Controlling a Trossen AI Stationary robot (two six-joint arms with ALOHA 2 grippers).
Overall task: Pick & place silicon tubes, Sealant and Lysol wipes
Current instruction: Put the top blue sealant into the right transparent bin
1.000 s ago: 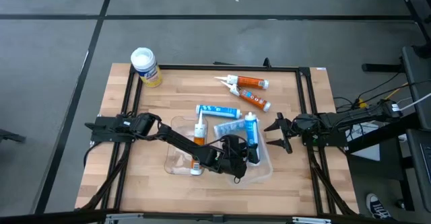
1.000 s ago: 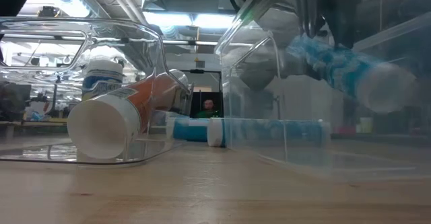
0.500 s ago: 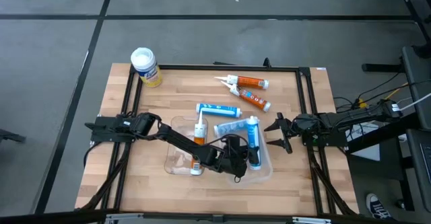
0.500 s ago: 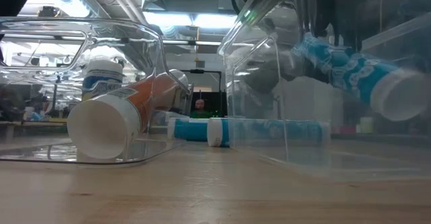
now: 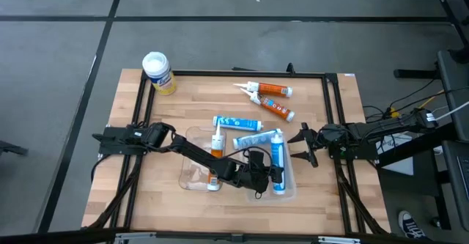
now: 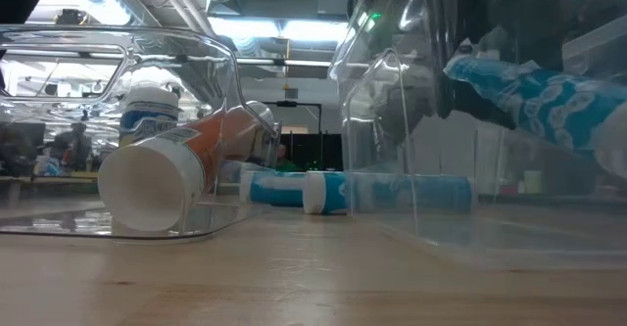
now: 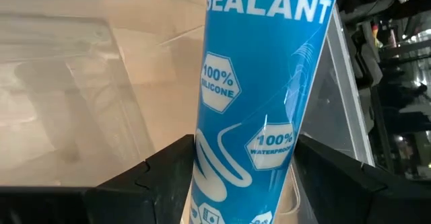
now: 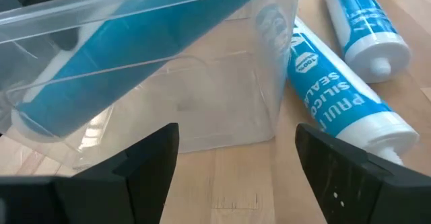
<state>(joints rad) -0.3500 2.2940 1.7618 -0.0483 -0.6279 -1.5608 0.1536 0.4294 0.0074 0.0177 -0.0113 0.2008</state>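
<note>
My left gripper (image 5: 272,175) is shut on a blue sealant tube (image 5: 278,160) inside a clear bin (image 5: 292,187) near the table's front middle. The tube also shows in the low view (image 6: 549,96). My right gripper (image 5: 302,145) is open and empty just right of that bin. A second clear bin (image 5: 192,172) to the left holds an orange tube (image 5: 216,154) leaning on its far wall. The yellow Lysol wipes canister (image 5: 157,72) stands upright at the far left corner. Two blue tubes (image 5: 236,120) (image 5: 249,139) and two orange tubes (image 5: 268,91) (image 5: 276,111) lie on the table. My left gripper pinches the blue tube's round body (image 7: 210,178) between its two fingers (image 7: 158,177), on the half toward the table's near edge. The fingers come from the table's left and lie across the tube. The tube is tilted, inside the bin's walls and above its floor.
A black frame (image 5: 327,112) runs round the wooden table top. The blue tube nearest the bin (image 8: 337,99) lies close to its far wall. A person shows in the room behind (image 6: 76,140).
My left gripper has carried the blue tube a little toward the table's near edge and right, farther into the clear bin. The tube stays tilted and off the bin's floor.
</note>
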